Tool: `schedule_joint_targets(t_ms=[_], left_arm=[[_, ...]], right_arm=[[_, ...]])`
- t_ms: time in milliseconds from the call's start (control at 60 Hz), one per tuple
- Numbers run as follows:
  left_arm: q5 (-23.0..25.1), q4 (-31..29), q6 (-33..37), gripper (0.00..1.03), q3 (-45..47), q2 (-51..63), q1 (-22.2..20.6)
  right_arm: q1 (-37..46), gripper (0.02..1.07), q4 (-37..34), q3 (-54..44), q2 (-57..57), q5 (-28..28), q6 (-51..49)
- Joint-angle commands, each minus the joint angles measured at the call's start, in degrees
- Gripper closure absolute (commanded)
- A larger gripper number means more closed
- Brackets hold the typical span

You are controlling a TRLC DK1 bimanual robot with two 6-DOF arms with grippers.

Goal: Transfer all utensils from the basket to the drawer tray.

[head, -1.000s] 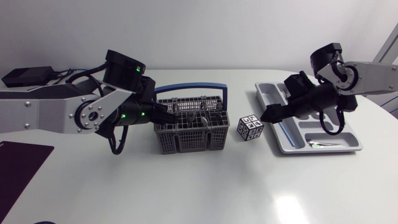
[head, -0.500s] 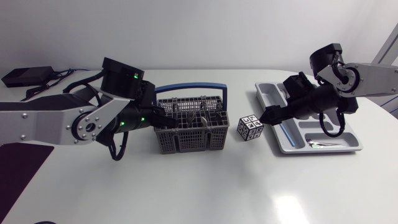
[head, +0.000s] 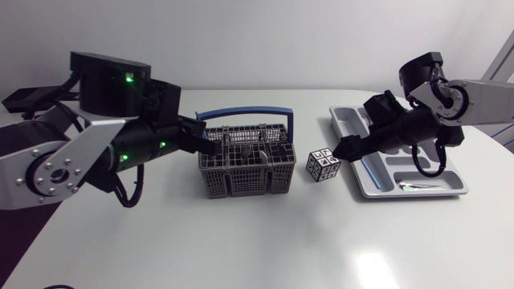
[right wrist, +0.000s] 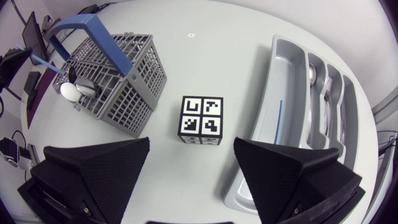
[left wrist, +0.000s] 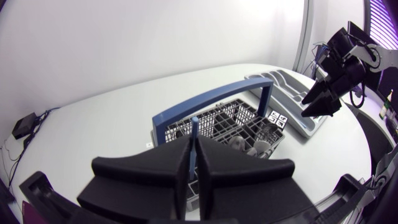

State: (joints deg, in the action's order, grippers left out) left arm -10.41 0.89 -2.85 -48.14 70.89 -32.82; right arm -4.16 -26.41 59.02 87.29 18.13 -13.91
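My left gripper (head: 207,145) sits at the left end of the grey basket (head: 273,181) and is shut on a thin blue-handled utensil (left wrist: 194,127), which rises upright between the fingers. The basket has a blue handle (left wrist: 211,99), and several grey utensils (left wrist: 239,143) stand inside it; a spoon (right wrist: 68,91) shows there too. The grey drawer tray (head: 363,186) lies at the right. It holds a blue stick-like utensil (right wrist: 280,115), a spoon (right wrist: 310,73) and a fork (right wrist: 326,93). My right gripper (head: 344,150) hangs open over the tray's left edge, holding nothing.
A black-and-white marker cube (head: 323,165) stands between basket and tray, just ahead of my right gripper in its wrist view (right wrist: 201,116). A dark mat (head: 20,210) lies at the table's left edge.
My left gripper has closed on the blue-handled utensil at the basket's left end, and the left arm has risen. The right arm has barely shifted.
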Motion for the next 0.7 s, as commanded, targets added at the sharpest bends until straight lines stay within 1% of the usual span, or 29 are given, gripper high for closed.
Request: schedule_joint_targets(t_ms=[0,233,417,450,517,533,550,567,583,600,683], left_arm=[[-0.3,0.2,2.1,0.99,0.1,-3.0,-0.4],[-1.0,-5.5,3.7,0.99,-3.4,-10.5,-0.9],[-0.2,-10.9,2.2,1.0,-6.7,-14.2,-1.7],[0.8,-11.8,1.6,1.0,-7.2,-14.4,-1.5],[5.0,-14.1,-0.8,1.0,-8.6,-14.4,-0.7],[6.8,-14.4,-1.7,1.0,-8.9,-14.4,-0.1],[7.4,-14.6,-2.1,1.0,-9.0,-14.4,0.2],[10.3,-15.1,-3.5,1.0,-9.3,-14.3,1.1],[11.2,-15.3,-3.9,1.0,-9.3,-14.2,1.4],[13.7,-15.7,-5.0,1.0,-9.6,-13.8,2.2],[18.2,-15.9,-7.6,1.0,-9.8,-12.0,2.8]], right_arm=[[-0.7,0.09,-0.2,-1.5,-1.9,0.0,-0.2],[-2.6,0.09,-2.0,-1.2,-8.1,0.9,-2.3],[-6.9,0.09,-2.5,-2.1,-14.3,4.5,-3.8],[-7.8,0.09,-2.6,-2.2,-15.1,5.2,-4.0],[-10.1,0.09,-2.5,-3.0,-17.9,6.2,-4.5],[-10.5,0.09,-2.5,-3.0,-18.1,6.3,-4.6],[-11.0,0.09,-2.6,-3.0,-18.6,6.6,-4.7],[-11.7,0.09,-2.6,-3.0,-18.8,6.9,-4.8],[-12.4,0.1,-2.6,-3.2,-19.3,7.4,-4.9],[-13.1,0.09,-2.6,-3.3,-19.4,7.7,-4.9],[-16.4,0.1,-2.6,-3.7,-20.3,8.4,-5.2]])
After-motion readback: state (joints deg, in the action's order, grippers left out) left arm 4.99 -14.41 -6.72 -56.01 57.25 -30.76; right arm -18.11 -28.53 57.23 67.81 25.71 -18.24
